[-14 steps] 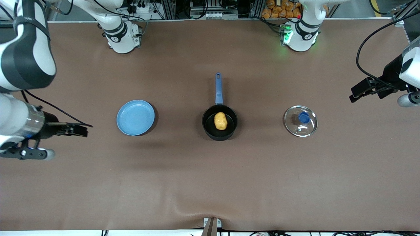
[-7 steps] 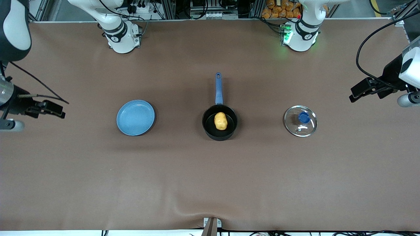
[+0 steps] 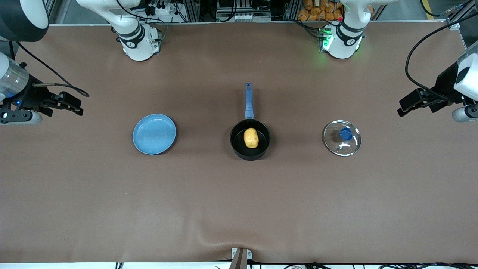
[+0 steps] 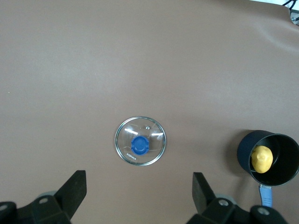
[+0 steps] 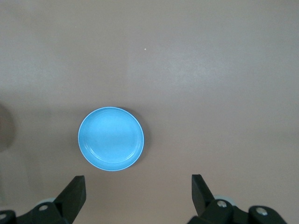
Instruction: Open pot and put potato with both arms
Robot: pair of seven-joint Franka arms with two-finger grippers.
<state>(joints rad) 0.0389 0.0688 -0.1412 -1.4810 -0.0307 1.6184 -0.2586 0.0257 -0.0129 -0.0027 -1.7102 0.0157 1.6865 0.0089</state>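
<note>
Brown matting covers the whole table [image 3: 239, 209], with both arm bases standing along its edge farthest from the front camera.

Up in the air over the table's end on the left arm's side hangs the left gripper [image 3: 409, 104], empty, its fingers [image 4: 74, 189] spread wide in its own wrist view. Outward from it toward the middle of the table, the glass lid [image 3: 342, 138] lies flat on the mat with its blue knob [image 4: 139, 145] upward, well apart from the gripper.

The right gripper [image 3: 69, 102] hangs over the table's end on the right arm's side, also empty, and its fingers [image 5: 74, 193] stand wide apart in the right wrist view. The light-blue plate [image 3: 154, 134] lies toward the middle from it, bare, well apart from the gripper.

Between plate and lid, at the middle of the table, sits the pot [image 3: 250, 139], uncovered. Its blue handle [image 3: 248, 101] points straight toward the arm bases. The potato [image 3: 251, 138] lies inside the pot on its black bottom, roughly centred. Plate, pot and lid form a row across the table, each well apart from the next.
</note>
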